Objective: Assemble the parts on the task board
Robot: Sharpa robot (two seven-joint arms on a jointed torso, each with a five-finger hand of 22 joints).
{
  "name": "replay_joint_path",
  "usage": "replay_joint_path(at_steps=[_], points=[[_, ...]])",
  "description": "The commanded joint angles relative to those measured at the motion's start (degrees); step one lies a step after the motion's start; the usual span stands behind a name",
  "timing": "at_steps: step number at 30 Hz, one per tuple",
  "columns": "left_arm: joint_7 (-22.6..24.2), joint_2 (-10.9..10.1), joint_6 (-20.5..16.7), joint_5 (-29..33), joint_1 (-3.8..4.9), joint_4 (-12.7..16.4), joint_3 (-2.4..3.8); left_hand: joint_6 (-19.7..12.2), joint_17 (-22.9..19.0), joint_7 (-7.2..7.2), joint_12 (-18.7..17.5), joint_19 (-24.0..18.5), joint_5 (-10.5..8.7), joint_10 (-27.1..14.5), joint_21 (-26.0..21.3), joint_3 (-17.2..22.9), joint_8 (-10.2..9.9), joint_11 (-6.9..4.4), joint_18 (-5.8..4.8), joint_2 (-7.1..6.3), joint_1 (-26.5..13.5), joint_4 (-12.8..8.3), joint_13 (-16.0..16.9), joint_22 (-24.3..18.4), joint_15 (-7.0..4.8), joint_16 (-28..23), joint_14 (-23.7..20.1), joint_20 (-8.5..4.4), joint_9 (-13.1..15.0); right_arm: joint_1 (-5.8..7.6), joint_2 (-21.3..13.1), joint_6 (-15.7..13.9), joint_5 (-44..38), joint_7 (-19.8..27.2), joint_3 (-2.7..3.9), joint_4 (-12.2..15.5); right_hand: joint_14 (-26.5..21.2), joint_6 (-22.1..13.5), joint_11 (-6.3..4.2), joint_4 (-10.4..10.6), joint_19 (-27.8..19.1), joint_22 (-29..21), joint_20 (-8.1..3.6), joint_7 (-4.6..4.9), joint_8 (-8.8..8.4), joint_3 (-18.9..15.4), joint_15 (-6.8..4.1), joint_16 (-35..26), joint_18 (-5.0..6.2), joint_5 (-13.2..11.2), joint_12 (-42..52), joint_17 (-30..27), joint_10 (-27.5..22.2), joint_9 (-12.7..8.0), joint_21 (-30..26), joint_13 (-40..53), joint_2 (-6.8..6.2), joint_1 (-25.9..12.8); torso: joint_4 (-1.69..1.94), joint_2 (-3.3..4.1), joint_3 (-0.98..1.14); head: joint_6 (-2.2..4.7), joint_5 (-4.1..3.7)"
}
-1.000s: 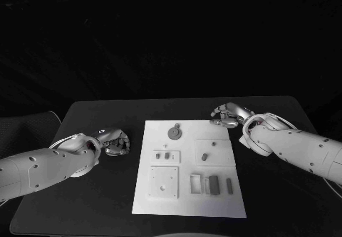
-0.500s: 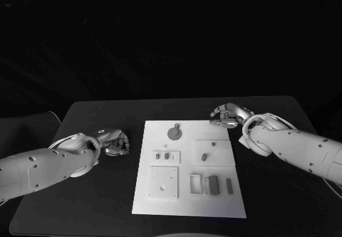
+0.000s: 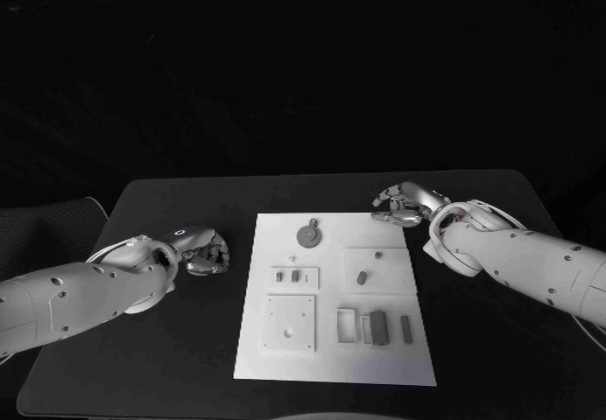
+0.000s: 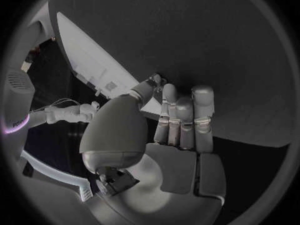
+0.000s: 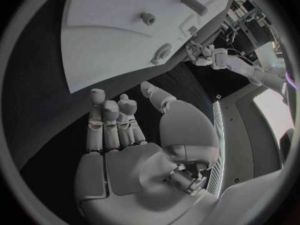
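Flat white rectangular task board [image 3: 336, 302] lying mid-table on matte black table [image 3: 189, 350], small grey parts [image 3: 362, 278] sitting on it, round disc part [image 3: 308, 234] near its far edge, silver left hand [image 3: 205, 254] hovering left of the board, fingers loosely curled, gripping nothing, silver right hand [image 3: 405, 206] hovering at the board's far right corner, fingers loosely extended, gripping nothing.

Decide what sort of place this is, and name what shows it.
Probably a robotics lab test bench: a black table carries only a white task board with small parts, and the robot's left hand and right hand wait beside it.

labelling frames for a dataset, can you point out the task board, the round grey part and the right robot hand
task board [image 3: 391, 354]: head view, bare near corner of the white plate
round grey part [image 3: 308, 234]: head view, middle of the disc
right robot hand [image 3: 402, 206]: head view, middle of the hand
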Motion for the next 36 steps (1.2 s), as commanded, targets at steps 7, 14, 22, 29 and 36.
replay_joint_path(at_steps=[7,14,22,29,36], points=[[1.0,0.1,0.1,-0.1,-0.1,0.5,-0.09,1.6,0.3,0.2,-0.2,0.1,-0.21,1.4,0.8,-0.2,0.8,-0.31,5.83,3.33,0.1,-1.5,-0.6,1.2,-0.8,0.4,0.4,-0.44,0.6,-0.03,-0.1,0.3,-0.1,0.3,0.01,0.1,0.0,0.0,0.04,0.3,0.1,0.4,-0.39,0.31,0.24,0.1,-0.53,0.2,0.53,0.2,0.3,-0.1,-0.2,-0.1,-0.2,-0.1,0.13,-0.5,0.01,0.01,-0.02,0.1,0.06],[1.4,0.2,-0.1,0.0,-0.1,0.8,-0.08,1.7,0.4,0.07,-0.4,0.2,-0.19,1.7,0.9,-0.3,1.0,-0.42,5.76,3.63,-0.2,-1.8,-0.7,1.2,-0.91,0.4,0.6,-0.52,0.7,-0.03,-0.1,0.4,-0.1,0.3,0.01,0.1,0.0,0.0,0.04,0.3,0.1,0.4,-0.39,0.31,0.24,0.0,-0.53,0.3,0.53,0.2,0.3,-0.1,-0.2,-0.1,-0.2,-0.1,0.12,-0.6,0.01,0.01,0.0,0.13,0.05],[1.3,-0.2,0.5,0.5,-0.04,1.9,-0.04,1.8,0.5,0.07,-0.6,0.3,-0.16,2.1,1.0,-0.4,0.9,-0.44,5.64,2.48,-1.4,-1.5,-0.9,1.1,-0.96,0.2,0.8,-0.65,0.7,-0.03,-0.1,0.4,-0.1,0.2,0.01,0.1,0.0,0.0,0.04,0.3,0.1,0.4,-0.39,0.31,0.25,0.0,-0.53,0.3,0.53,0.2,0.3,-0.1,-0.2,-0.1,-0.2,-0.1,0.11,-0.6,-0.01,-0.02,0.03,0.25,-0.02],[0.8,-0.7,1.0,0.2,1.41,3.5,0.01,1.8,0.5,0.11,-0.8,0.4,-0.16,2.2,0.9,-0.1,0.7,-0.42,5.66,1.45,-2.4,-0.5,-1.0,1.0,-0.96,0.0,0.9,-0.85,0.6,-0.03,-0.1,0.4,-0.1,0.2,0.01,0.0,0.0,0.0,0.04,0.3,0.1,0.4,-0.39,0.31,0.25,0.0,-0.53,0.3,0.53,0.2,0.3,-0.1,-0.2,-0.1,-0.2,-0.1,0.1,-0.6,-0.01,-0.02,0.05,0.48,-0.12],[0.1,-0.8,1.4,0.1,4.73,5.7,-0.01,1.8,0.6,0.11,-0.8,0.5,-0.16,2.3,0.9,0.0,0.6,-0.44,5.67,1.06,-2.5,-0.3,-1.1,1.0,-0.98,0.0,1.1,-0.93,0.6,-0.03,0.0,0.5,-0.1,0.1,0.01,-0.1,0.0,0.0,0.04,0.3,0.1,0.4,-0.39,0.31,0.25,0.0,-0.53,0.3,0.53,0.2,0.3,-0.1,-0.2,-0.1,-0.2,-0.1,0.09,-0.6,0.0,-0.02,0.0,0.73,-0.06]])
